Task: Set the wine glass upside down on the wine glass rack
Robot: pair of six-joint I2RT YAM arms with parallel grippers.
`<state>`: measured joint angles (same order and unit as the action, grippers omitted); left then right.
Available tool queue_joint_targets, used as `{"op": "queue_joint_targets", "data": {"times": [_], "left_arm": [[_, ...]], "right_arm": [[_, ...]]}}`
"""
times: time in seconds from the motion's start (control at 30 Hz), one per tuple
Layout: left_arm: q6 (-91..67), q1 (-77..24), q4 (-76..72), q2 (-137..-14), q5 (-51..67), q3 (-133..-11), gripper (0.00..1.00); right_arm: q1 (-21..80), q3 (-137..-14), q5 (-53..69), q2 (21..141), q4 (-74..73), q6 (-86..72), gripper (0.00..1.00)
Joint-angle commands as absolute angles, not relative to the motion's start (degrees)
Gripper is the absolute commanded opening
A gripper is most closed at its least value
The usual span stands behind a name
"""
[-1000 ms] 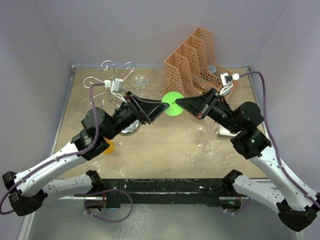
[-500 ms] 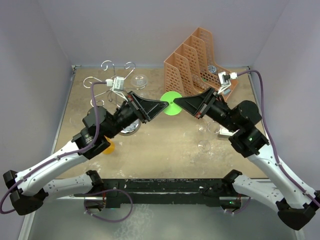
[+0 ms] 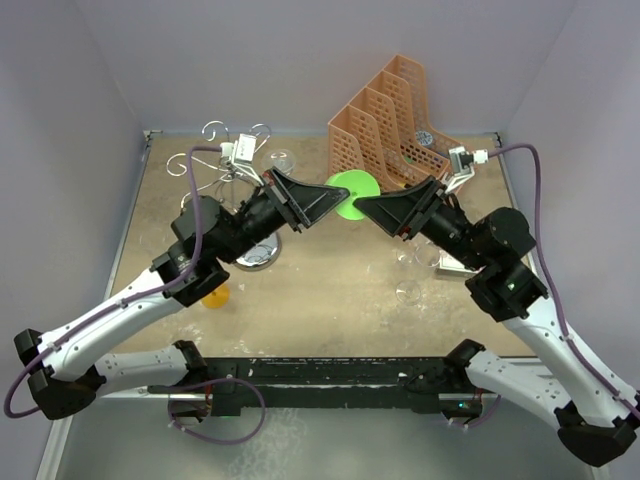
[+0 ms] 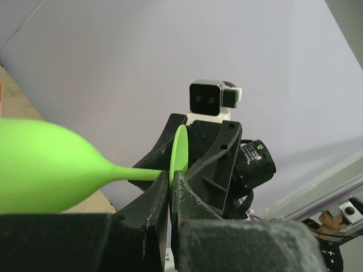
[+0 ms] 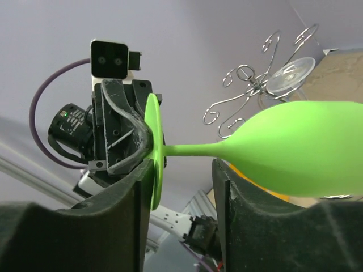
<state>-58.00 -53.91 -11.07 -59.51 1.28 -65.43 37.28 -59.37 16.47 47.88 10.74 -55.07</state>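
Between left end effector [image 3: 335,203] and right end effector [image 3: 358,204], off desk [image 3: 330,290]: green wine glass [image 3: 352,186], upside down. Left one pressed together, pinching rim of glass foot. Right one spread; I see stem running between its fingers [image 5: 133,198], bowl below it. Wine glass rack [image 3: 222,160] stands beyond left end effector, orange file organiser [image 3: 395,110] beyond right.

Glowing softly and evenly from overhead, casting only faint shadows; blurring the close wine glass [image 4: 45,170] slightly at left wrist view's left edge.
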Motion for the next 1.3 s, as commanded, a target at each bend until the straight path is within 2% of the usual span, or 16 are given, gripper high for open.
{"op": "queue_joint_targets", "data": {"times": [0.0,0.1,0.23,0.4,0.57,0.8,0.97,1.27], "left_arm": [[-57.51,-54.14,-12.33,-60.64,0.84,-73.51,0.00],[-54.24,-54.12,-6.60,-63.79,0.51,-82.58,0.00],[-49.31,-53.73,2.05,-66.69,-4.10,-91.90,0.00],[-45.73,-50.31,9.45,-69.57,-8.28,-100.98,0.00],[-44.32,-41.61,13.53,-71.27,-10.45,-106.98,0.00],[-39.28,-38.87,16.56,-75.23,-18.29,-114.91,0.00],[-39.89,-32.59,17.91,-76.31,-19.38,-115.02,0.00],[-47.70,-9.56,13.51,-75.11,-5.44,-105.79,0.00]], "right_arm": [[37.50,-61.95,10.38,44.12,8.57,-51.25,0.53],[37.49,-60.75,6.67,40.90,9.13,-50.65,0.62],[37.53,-58.90,4.03,36.12,11.59,-51.64,0.67],[37.46,-58.47,2.34,33.69,12.17,-50.12,0.68],[37.53,-58.42,2.43,34.38,12.58,-49.34,0.68],[37.46,-58.27,3.33,36.86,13.77,-49.44,0.67],[37.48,-58.15,3.56,38.17,14.22,-49.41,0.67],[37.47,-58.48,4.18,39.79,14.17,-48.95,0.67]]}}
